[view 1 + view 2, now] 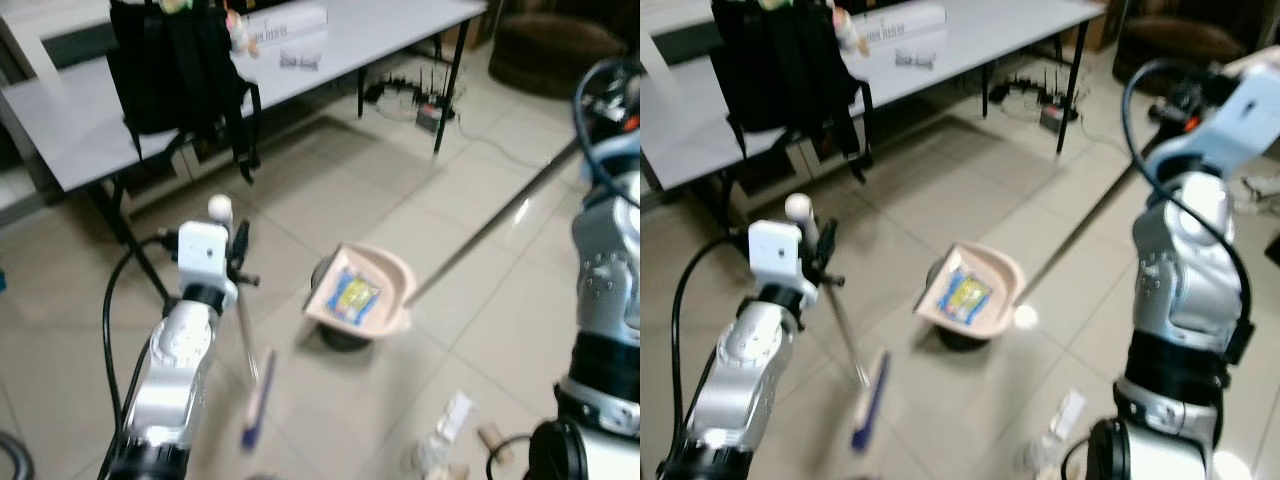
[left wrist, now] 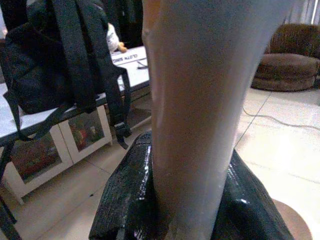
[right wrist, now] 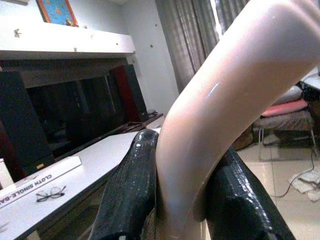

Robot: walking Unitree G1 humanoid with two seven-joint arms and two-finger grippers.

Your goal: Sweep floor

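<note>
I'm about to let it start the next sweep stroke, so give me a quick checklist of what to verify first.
1. Left tool clamped on the broom handle: ok, fingers press both sides in the left wrist view.
2. Right tool clamped on the dustpan handle: ok.
3. Dustpan held up over the black bin, a yellow-blue wrapper in it: not ok.
4. Litter lies on the tiles outside the dustpan: not ok.
5. Broom head touching the floor: cannot tell, blurred.
6. Table leg and cables away from the stroke: ok.

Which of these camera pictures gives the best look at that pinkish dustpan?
The left eye view: the dustpan sits mid-frame, open side up, a colourful wrapper inside. The right eye view shows it equally whole. The right wrist view catches just its pale handle between black fingers.
</note>
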